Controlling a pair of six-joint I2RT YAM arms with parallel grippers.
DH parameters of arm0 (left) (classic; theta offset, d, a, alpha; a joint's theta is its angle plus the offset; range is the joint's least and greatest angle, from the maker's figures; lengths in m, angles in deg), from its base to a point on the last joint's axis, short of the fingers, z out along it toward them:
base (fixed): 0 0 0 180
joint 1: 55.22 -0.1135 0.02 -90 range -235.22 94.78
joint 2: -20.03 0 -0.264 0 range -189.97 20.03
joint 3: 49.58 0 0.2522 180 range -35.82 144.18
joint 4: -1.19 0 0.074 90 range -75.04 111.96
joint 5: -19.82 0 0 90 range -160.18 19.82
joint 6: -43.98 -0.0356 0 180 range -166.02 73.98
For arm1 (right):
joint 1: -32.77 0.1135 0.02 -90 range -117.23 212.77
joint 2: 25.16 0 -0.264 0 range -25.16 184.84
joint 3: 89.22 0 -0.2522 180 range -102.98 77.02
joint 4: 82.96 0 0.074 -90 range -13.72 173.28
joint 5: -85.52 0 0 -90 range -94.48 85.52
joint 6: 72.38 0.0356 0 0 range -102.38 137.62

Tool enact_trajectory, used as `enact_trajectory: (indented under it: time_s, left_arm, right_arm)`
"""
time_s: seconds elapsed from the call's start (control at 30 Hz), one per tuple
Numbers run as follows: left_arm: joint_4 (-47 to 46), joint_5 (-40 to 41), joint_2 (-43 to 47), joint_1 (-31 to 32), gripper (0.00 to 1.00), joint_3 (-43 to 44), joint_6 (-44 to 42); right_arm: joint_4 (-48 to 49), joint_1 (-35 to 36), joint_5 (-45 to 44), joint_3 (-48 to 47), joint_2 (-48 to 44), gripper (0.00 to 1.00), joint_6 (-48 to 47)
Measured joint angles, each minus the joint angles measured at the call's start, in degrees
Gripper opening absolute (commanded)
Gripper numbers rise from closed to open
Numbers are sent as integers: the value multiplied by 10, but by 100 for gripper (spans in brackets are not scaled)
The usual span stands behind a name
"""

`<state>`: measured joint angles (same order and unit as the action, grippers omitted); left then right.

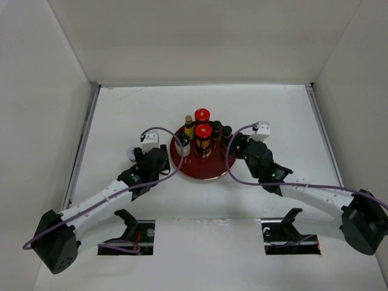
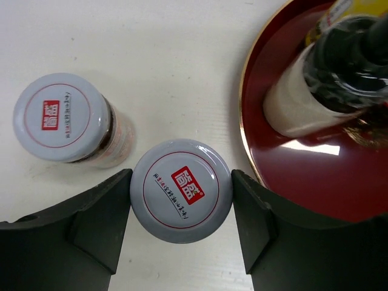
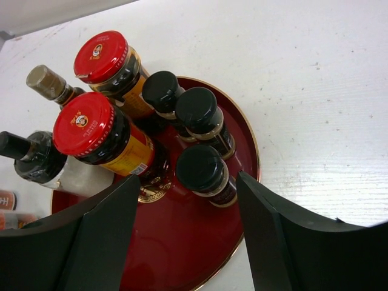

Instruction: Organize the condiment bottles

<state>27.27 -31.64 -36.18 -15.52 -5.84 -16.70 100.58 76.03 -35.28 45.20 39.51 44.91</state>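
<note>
One white-lidded jar (image 2: 181, 191) is held upright above the tabletop (image 2: 182, 54), just off the left rim of the red tray (image 2: 253, 159). The left hand (image 2: 180, 177) has it. Its fingers (image 2: 103, 212) sit against opposite sides of the lid, narrowed to the lid's width, with no gap showing. A second white-lidded jar (image 2: 60, 117) stands farther left of the tray, near the first but apart from it and outside the fingers.

The other bottles all stand on the tray. At its left side is a white-bodied bottle (image 3: 33, 160) with a black cap. Toward its far side are the yellowish bottle (image 3: 45, 80), with a tan cap, and a red-capped jar (image 3: 100, 56). A second red-capped jar (image 3: 83, 124) stands close to the tray's middle, over the gold emblem. On the right side, three slim black-capped bottles (image 3: 162, 91) (image 3: 196, 110) (image 3: 201, 168) stand close together.

The right hand (image 3: 188, 177) hovers at the tray's near right edge, spread wide and holding nothing. The nearest black-capped bottle lies ahead of the gap and touches neither finger.
</note>
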Motion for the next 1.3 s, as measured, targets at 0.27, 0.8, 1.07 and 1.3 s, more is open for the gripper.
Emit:
enact_trajectory:
  time_s: [0.27,0.8,1.07,1.3]
  left_arm:
    - [76,2,82,66,24,105,-4]
    - [-136,-73,-251,166,23,209,-62]
    - [-219,-93,-344,168,26,234,-80]
    - [-248,-91,-388,181,40,236,-86]
  right_arm:
    - [2,0,0,0,-1,74,2]
    - [-3,-77,1,35,-41,76,53]
    - [-5,-103,9,50,-62,78,82]
    - [-6,-107,13,57,-73,80,89]
